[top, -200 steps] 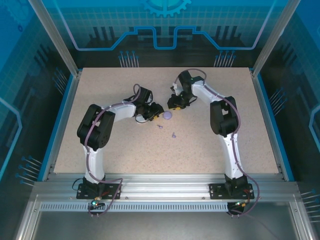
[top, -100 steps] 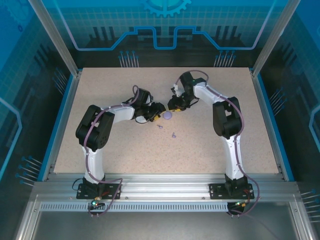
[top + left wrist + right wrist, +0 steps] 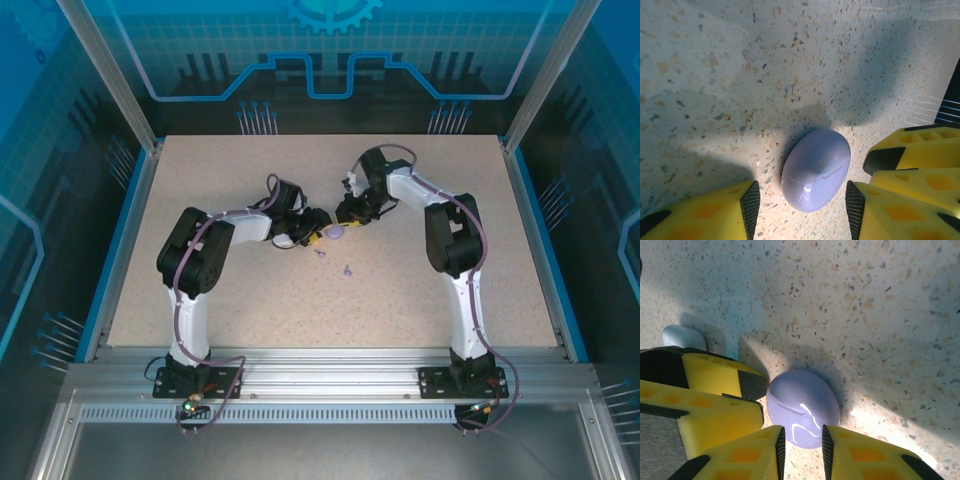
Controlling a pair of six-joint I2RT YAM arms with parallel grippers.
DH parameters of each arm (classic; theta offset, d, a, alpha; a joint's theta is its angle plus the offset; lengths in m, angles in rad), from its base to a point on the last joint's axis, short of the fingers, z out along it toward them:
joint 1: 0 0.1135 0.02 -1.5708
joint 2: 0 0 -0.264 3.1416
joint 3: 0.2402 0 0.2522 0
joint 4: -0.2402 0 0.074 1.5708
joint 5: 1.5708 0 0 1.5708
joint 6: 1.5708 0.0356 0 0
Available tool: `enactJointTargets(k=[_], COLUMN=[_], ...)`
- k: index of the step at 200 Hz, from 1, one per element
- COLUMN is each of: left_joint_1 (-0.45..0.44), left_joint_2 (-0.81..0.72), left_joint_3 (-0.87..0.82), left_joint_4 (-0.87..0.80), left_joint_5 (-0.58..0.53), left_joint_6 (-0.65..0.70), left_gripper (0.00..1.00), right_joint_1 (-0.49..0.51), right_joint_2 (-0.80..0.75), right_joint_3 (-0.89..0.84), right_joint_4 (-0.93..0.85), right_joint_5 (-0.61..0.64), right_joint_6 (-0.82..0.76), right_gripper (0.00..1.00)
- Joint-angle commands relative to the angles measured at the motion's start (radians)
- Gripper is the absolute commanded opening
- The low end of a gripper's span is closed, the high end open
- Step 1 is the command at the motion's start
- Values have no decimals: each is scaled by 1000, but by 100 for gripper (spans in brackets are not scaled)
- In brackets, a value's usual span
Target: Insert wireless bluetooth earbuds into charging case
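Currently the left gripper has its fingers partly open astride the purple charging case. One pad looks to touch the case's edge and a strip of table shows beside the other, so there is no firm hold. The right gripper meets the same case from the opposite side. Its pads stand a narrow gap apart over the case's near rim; whether they pinch it I cannot tell. The case lies flat on the speckled table, glossy, with a faint curved seam. In the right wrist view a pale rounded thing rests on the table just beyond the left gripper's outer finger. It is mostly hidden and I cannot tell what it is. Overhead, one earbud lies loose just on the near side of the grippers, and a second earbud lies a little nearer the bases. Judgement: insertion has not begun, since both arms are occupied with the case. The next move calls for settling or dropping that contact. Then the case must be opened and steadied before a fine pinch on an earbud's stem.
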Motion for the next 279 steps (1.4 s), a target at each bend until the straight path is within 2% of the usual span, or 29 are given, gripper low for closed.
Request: enactJointTargets(k=[1, 103, 191, 279], left_joint_1=[3, -16, -23, -29], left_joint_2=[20, 69, 104, 129], left_joint_3=[-9, 17, 55, 75], left_joint_4=[-4, 14, 4, 27], left_joint_5=[26, 53, 65, 100], left_joint_6=[-4, -22, -23, -25], left_gripper=[51, 49, 46, 39], right_joint_1=[-13, -13, -15, -14], right_joint_2=[11, 22, 25, 35], right_joint_3=[-13, -66, -91, -91], right_joint_4=[5, 50, 69, 77], right_joint_5=[-13, -32, -31, -43], right_joint_6=[13, 33, 40, 43], right_gripper=[28, 22, 22, 21])
